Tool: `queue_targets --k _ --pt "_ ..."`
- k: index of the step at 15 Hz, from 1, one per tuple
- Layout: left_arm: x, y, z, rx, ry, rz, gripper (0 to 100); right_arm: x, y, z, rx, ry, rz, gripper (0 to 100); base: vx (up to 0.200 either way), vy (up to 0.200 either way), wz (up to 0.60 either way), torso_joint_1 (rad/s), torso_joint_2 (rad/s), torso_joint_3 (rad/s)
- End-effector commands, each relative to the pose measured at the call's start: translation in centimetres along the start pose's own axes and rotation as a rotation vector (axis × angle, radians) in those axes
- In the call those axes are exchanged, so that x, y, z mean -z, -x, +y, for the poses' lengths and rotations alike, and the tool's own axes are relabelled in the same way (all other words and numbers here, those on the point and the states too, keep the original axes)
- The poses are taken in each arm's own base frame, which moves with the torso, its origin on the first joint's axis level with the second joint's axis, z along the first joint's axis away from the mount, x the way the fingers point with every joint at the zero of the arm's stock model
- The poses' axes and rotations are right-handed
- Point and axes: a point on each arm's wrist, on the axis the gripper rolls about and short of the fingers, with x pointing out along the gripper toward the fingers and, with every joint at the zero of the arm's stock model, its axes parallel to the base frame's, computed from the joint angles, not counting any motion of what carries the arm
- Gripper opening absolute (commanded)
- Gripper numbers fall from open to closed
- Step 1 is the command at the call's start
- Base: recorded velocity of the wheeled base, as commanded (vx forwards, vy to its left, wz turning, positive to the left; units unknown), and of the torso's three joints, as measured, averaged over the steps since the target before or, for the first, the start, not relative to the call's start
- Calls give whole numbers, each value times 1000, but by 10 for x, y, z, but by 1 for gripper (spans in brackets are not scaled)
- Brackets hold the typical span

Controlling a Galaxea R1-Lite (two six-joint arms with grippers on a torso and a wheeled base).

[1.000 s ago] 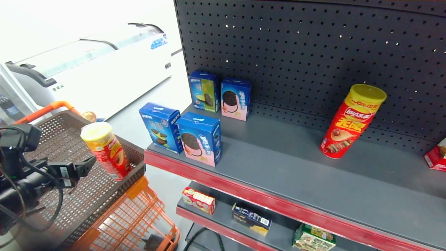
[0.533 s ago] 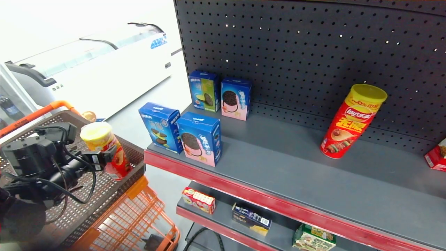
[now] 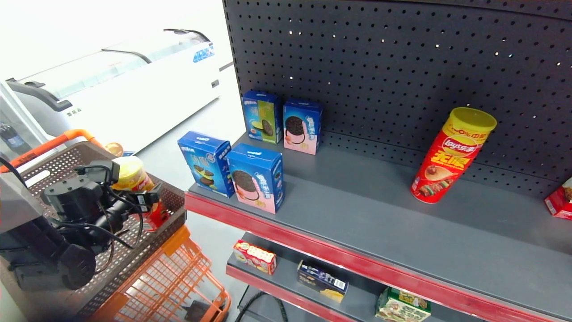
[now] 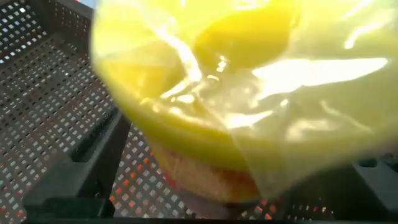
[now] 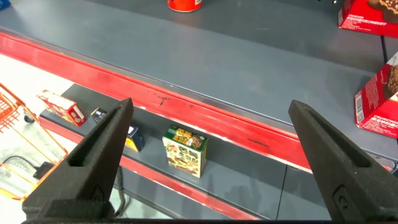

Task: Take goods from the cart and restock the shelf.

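Observation:
A red chips can with a yellow lid [image 3: 129,174] stands upright in the brown perforated cart basket [image 3: 67,161]. My left gripper [image 3: 145,194] is at the can, open, with a finger on either side of it. In the left wrist view the can's lid [image 4: 249,93] looms close between the dark fingers [image 4: 81,174]. The grey shelf [image 3: 357,214] holds a matching chips can [image 3: 451,156] leaning by the pegboard. My right gripper [image 5: 211,168] hangs open over the shelf's red front edge [image 5: 186,99], holding nothing.
Several blue cookie boxes [image 3: 257,176] stand on the shelf's left part; a red box [image 3: 558,201] sits at its right end. Bare shelf lies between the boxes and the can. Small goods [image 5: 185,149] occupy the lower shelf. A white freezer [image 3: 125,89] stands behind the orange-framed cart.
My left arm has moved forward across the cart basket to the chips can, bringing its fingers around it. The can and the shelf goods have stayed put.

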Motion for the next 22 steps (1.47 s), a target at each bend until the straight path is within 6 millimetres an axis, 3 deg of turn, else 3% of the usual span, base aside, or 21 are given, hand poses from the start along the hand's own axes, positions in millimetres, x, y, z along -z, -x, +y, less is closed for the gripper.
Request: queue_targets --k 1,3,4,11,13,14,15,16,19,20,22 --pt "8 -9 1 -3 0 11 100 0 0 0 0 1 1 100 0 0 0 0 0 0" --pt "12 -12 0 -5 1 11 100 0 0 0 0 1 1 100 0 0 0 0 0 0" --pt "12 -14 0 -4 3 -4 0 0 0 0 0 0 1 100 0 0 0 0 0 0" --pt "8 -17 -2 0 -2 -20 0 0 0 0 0 1 1 100 0 0 0 0 0 0" --pt "-7 -13 -1 0 -3 -67 0 0 0 0 0 1 1 100 0 0 0 0 0 0" --pt "-35 -4 1 3 -3 -137 0 0 0 0 0 0 1 100 0 0 0 0 0 0" --pt "-46 0 2 11 -3 -157 0 0 0 0 0 0 1 100 0 0 0 0 0 0" --pt "-72 17 1 29 -4 -164 0 0 0 0 0 0 1 100 0 0 0 0 0 0" --pt "-121 60 -2 128 -3 -171 0 0 0 0 0 1 1 100 0 0 0 0 0 0" --pt "-133 66 -3 139 -8 -212 0 0 0 0 0 0 1 100 0 0 0 0 0 0" --pt "-136 67 -4 147 -4 -217 0 0 0 0 0 0 1 100 0 0 0 0 0 0"
